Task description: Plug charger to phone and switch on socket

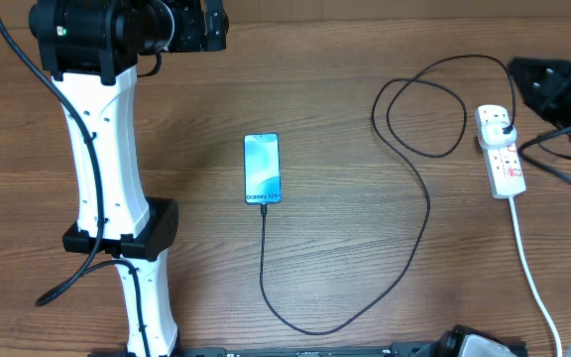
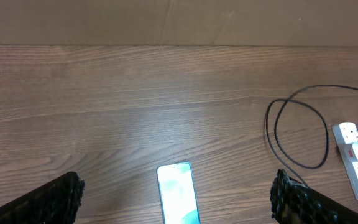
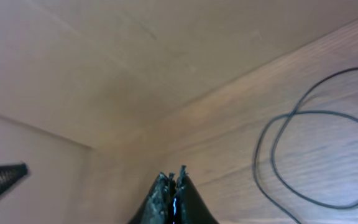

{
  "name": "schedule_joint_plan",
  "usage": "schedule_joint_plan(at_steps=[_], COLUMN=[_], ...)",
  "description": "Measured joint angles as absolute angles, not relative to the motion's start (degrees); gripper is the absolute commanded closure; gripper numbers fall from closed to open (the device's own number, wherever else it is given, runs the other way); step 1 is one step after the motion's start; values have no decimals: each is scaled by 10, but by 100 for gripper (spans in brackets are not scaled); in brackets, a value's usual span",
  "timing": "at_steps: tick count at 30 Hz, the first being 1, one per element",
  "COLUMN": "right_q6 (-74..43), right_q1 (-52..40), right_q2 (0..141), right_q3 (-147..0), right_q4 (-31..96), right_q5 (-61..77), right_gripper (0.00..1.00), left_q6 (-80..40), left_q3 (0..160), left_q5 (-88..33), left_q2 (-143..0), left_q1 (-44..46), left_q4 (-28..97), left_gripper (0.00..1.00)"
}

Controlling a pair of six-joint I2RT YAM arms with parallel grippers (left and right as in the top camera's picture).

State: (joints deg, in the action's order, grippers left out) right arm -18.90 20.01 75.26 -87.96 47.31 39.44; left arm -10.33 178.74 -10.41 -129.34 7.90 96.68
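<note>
Overhead, you'll see the phone (image 1: 262, 169) lying screen-up mid-bench (image 1: 345, 119), "Galaxy S24" legible near its lower edge. The black charger cable (image 1: 426, 213) leaves that edge, sweeps round to the right, loops once and ends in a white plug (image 1: 505, 127) seated in the top outlet of the white power strip (image 1: 507, 169). The tiny connector looks seated in the phone, though it's too small to be sure. The strip's red markings are unreadable. Its white cord (image 1: 533, 278) trails toward the bench's near edge. Your left fingers (image 2: 55, 199) are spread wide and empty, high above the phone. Your right fingers (image 3: 166, 196) are pressed together on nothing, near the strip's top end.
</note>
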Motion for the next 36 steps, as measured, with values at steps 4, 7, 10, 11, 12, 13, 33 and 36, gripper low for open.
schedule_joint_plan(at_steps=[4,7,10,11,12,13,33,36], right_q6=[-147,-118,-85,-75,-71,-66,-60,-60], right_q1=[120,64,8,-8,-23,-37,-68,-68], right_q2=[749,745,744,744,743,742,722,723], right_q3=[-943,-968,-983,-987,-989,-990,-991,-991], right_q4=[549,594,635,649,660,672,808,813], right_q5=[308,256,213,198,185,171,111,109], right_gripper=[86,76,65,62,59,49,0,0], left_q6=[-103,-103,-103,-103,-103,-103,-103,-103], left_q3=[1787,1787,1787,1787,1787,1787,1787,1787], left_q5=[-104,-104,-104,-104,-104,-104,-104,-104], left_q2=[-1293,-1293,-1293,-1293,-1293,-1293,-1293,-1293], left_q1=[79,79,79,79,79,79,79,79], left_q4=[967,967,967,967,967,967,967,967], left_gripper=[0,0,0,0,1,0,1,0])
